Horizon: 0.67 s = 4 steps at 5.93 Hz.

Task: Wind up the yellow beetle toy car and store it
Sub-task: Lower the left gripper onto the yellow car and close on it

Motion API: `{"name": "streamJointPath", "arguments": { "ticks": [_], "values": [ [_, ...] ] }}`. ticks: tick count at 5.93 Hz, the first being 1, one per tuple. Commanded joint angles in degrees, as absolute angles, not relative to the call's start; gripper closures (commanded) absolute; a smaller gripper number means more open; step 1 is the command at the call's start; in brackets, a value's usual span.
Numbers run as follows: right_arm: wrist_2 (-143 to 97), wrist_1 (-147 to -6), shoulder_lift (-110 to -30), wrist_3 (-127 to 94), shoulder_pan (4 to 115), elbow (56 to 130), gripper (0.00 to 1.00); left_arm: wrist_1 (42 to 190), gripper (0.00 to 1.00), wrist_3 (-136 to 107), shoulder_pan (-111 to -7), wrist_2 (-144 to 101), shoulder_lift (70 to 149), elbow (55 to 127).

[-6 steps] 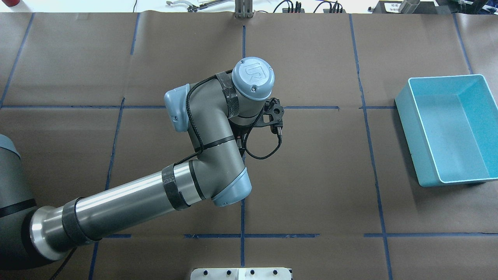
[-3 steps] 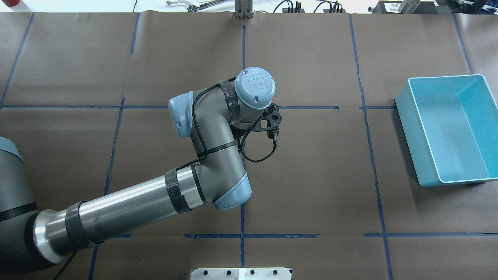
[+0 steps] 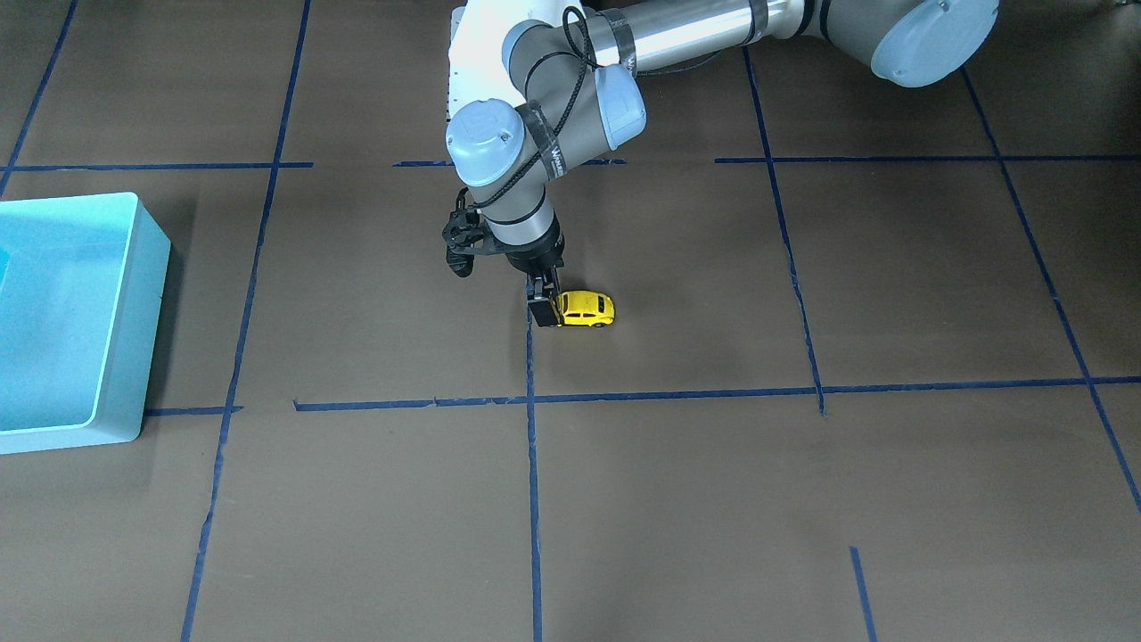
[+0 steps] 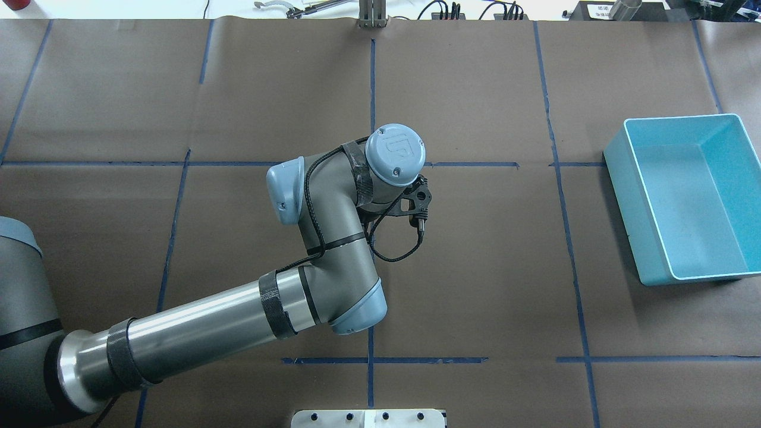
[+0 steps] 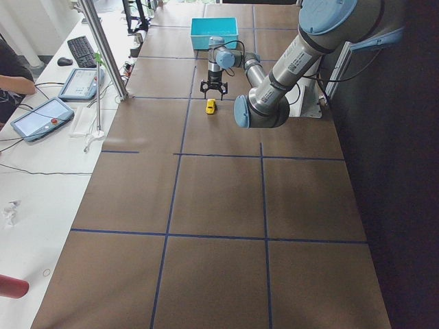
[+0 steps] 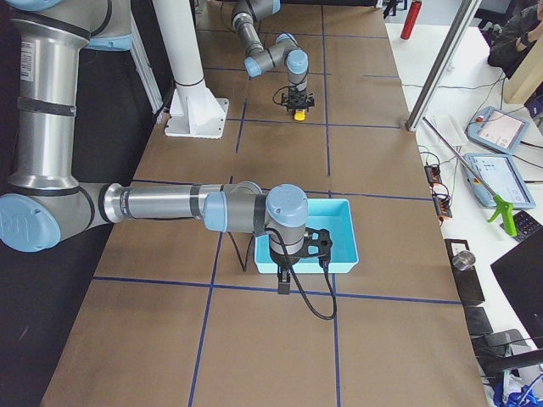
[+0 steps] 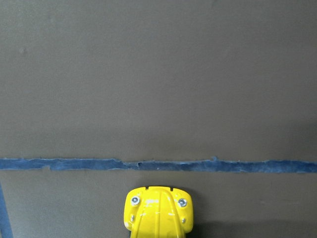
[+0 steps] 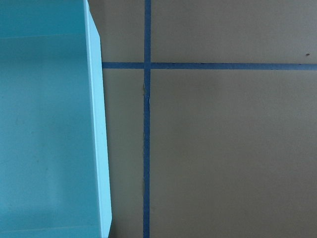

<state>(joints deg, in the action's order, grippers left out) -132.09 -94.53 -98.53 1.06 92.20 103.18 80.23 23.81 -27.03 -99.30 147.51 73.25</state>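
The yellow beetle toy car [image 3: 588, 308] sits on the brown table near the middle, wheels down. My left gripper [image 3: 542, 309] points down at a slight tilt and is open just above the car. The left wrist view shows the car's rounded yellow end [image 7: 158, 214] at the bottom edge, just below a blue tape line. In the overhead view the car is hidden under my left wrist [image 4: 395, 153]. The turquoise bin [image 4: 684, 196] stands empty at the table's right. My right gripper [image 6: 284, 284] hangs beside the bin's near wall [image 8: 96, 124]; I cannot tell whether it is open or shut.
Blue tape lines [image 3: 529, 401] divide the brown paper into squares. A white mounting plate [image 4: 368, 418] sits at the table's near edge. Tablets and a keyboard [image 5: 86, 48] lie on the side desk beyond the table.
My left wrist has moved steadily down toward the table. The bin has not moved.
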Motion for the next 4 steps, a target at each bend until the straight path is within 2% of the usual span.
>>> {"name": "streamJointPath", "arguments": {
  "ticks": [1,4],
  "values": [
    [-132.1,-94.6,-98.5,1.1,92.2,103.3,0.00,81.2,0.00,24.1,-27.0,-98.5,147.7,71.8],
    [-132.1,-94.6,-98.5,1.1,92.2,103.2,0.00,83.1,0.02,24.1,-27.1,-98.4,147.8,71.0]
  ]
}}
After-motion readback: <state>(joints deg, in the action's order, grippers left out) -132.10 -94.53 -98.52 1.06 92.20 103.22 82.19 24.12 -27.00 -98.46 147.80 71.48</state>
